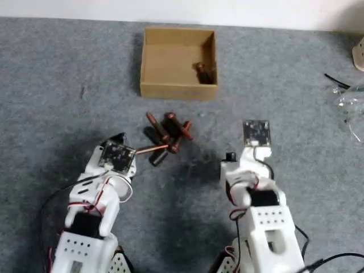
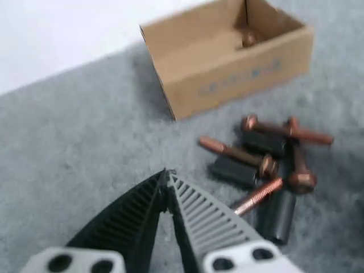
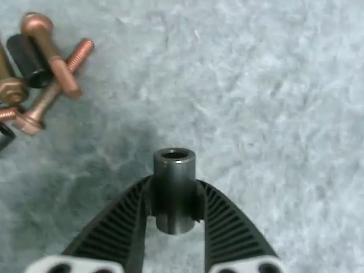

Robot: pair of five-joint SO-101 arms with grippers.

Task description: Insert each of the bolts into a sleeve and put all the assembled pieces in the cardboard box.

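The open cardboard box (image 1: pixel 151 62) stands at the back of the grey mat, with one copper bolt piece (image 1: pixel 203 71) in its right corner; the left wrist view also shows the box (image 2: pixel 227 74). In front of it lies a pile of copper bolts (image 1: pixel 168 133) and black sleeves (image 2: pixel 236 170). My left gripper (image 2: pixel 166 177) is shut and holds nothing, just left of the pile, and one bolt (image 2: pixel 259 195) lies beside it. My right gripper (image 3: pixel 174 190) is shut on a black sleeve (image 3: pixel 174 182), whose open end points away from the wrist, to the right of the pile (image 3: pixel 40 62).
Clear plastic and dark cables (image 1: pixel 347 99) lie at the right edge of the mat, with a pale object (image 1: pixel 358 54) behind them. Bare grey mat stretches between the pile and my right gripper (image 1: pixel 230 158).
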